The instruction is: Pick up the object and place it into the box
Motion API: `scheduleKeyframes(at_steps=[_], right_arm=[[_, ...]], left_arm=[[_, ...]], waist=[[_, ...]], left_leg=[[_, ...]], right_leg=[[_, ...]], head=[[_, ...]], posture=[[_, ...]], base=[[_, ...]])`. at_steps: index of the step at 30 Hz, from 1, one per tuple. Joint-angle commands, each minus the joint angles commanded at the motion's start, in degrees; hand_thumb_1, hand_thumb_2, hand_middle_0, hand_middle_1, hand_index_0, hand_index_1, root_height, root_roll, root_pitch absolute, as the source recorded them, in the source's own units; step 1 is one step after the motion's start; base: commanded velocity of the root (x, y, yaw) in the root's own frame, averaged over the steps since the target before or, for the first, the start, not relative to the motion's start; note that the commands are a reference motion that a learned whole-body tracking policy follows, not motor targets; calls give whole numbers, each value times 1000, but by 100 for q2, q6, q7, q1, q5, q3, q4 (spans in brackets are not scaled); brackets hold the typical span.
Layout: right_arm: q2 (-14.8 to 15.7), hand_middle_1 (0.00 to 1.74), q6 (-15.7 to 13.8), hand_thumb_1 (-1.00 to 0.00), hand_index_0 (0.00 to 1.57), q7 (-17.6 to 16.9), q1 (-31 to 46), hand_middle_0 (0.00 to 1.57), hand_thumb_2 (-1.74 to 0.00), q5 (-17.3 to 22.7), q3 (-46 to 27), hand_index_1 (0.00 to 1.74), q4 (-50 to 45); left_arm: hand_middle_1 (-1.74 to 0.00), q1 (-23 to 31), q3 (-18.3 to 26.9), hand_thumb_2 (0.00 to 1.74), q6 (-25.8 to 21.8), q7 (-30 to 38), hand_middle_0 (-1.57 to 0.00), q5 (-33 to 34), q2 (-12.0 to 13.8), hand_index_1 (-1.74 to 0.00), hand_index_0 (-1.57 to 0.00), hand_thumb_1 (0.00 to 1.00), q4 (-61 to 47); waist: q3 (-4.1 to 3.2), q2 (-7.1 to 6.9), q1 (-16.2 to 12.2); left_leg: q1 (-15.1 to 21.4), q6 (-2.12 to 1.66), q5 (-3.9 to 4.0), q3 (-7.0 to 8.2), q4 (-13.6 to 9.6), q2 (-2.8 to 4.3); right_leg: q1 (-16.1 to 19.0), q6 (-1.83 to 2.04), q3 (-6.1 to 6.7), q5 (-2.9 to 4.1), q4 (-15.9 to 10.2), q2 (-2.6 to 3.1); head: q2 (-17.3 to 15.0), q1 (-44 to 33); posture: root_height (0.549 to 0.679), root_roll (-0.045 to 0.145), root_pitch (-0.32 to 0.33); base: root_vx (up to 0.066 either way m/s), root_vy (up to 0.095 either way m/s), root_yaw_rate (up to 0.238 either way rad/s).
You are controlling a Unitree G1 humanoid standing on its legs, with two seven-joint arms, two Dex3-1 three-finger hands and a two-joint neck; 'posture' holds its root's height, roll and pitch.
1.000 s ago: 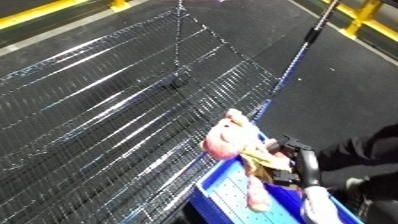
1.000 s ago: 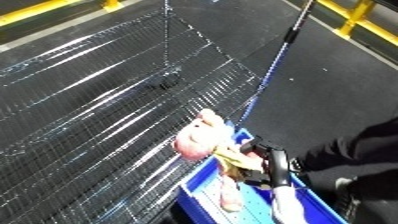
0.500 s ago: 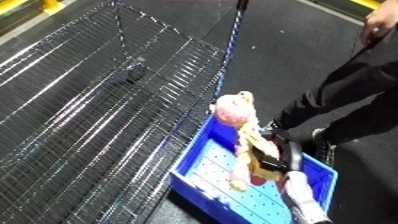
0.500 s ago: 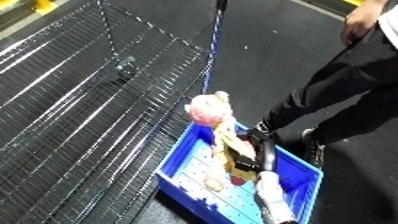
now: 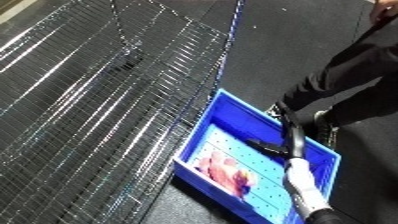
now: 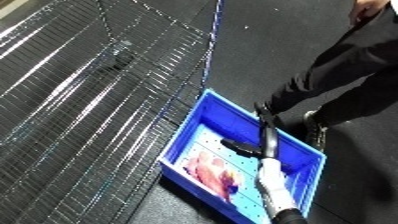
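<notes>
R hand (image 5: pixel 282 134) hangs over blue bin (image 5: pixel 233 106), fingers relaxed, holding nothing; pink toy (image 5: pixel 224 172) lies below-left of it, inside bin.

No legible text or markings.

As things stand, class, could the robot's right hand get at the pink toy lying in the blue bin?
Probably yes. The right hand hangs inside the blue bin, just beside the pink toy, and nothing lies between them.
</notes>
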Motion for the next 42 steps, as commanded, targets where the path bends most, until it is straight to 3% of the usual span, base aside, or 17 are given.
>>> scheduleKeyframes(at_steps=[9, 18, 28, 34, 42], right_arm=[[-13, 0, 100, 0, 0, -25, -5, 0, 0, -179, 137, 0, -159], [-20, 0, 329, 0, 0, 396, -146, 0, 0, -184, 807, 0, -501], [-214, 0, 707, 0, 0, 1027, -192, 0, 0, -678, 1680, 0, -1141], [-206, 0, 809, 0, 0, 1236, -278, 0, 0, -849, 2139, 0, -1424], [-79, 0, 829, 0, 0, 1281, -529, 0, 0, -1001, 2694, 0, -1628]], left_arm=[[-1740, 110, 149, 1740, -8, 28, -1570, 31, -8, -1740, -1570, 1000, -120], [-1740, 232, 261, 1740, 87, 18, -1570, 60, -97, -1740, -1570, 1000, -53], [-1740, 351, 329, 1740, 261, -131, -1570, 126, -100, -1740, -1570, 1000, -183], [-1740, 422, 343, 1740, 332, -183, -1570, 337, -33, -1740, -1570, 1000, -298], [-1740, 398, 446, 1740, 290, -69, -1570, 437, -69, -1740, -1570, 1000, -339]], waist=[[-17, -34, 142], [-57, -131, 497], [-95, -329, 1040], [-47, -460, 1289], [3, -602, 1642]], left_leg=[[36, 12, 48, -2, -128, -15], [27, 19, 149, -111, -251, -24], [-46, 56, 217, -346, -238, -49], [-148, 68, 265, -469, -226, -64], [-270, 86, 318, -625, -269, -114]], right_leg=[[50, 20, -32, 2, -102, 6], [178, 42, -161, 26, -189, 14], [287, 65, -350, -69, -71, 26], [281, 69, -413, -119, 1, 51], [255, 89, -525, -107, 40, 26]], head=[[-107, -260], [-30, -1040], [60, -2338], [-18, -3495], [-3, -4984]], posture=[[649, 101, -181], [649, 87, -186], [645, 65, -203], [643, 56, -205], [642, 48, -198]], base=[[8, -3, 9], [-14, -15, 96], [-25, -13, 199], [1, 9, 135], [6, 6, 116]])
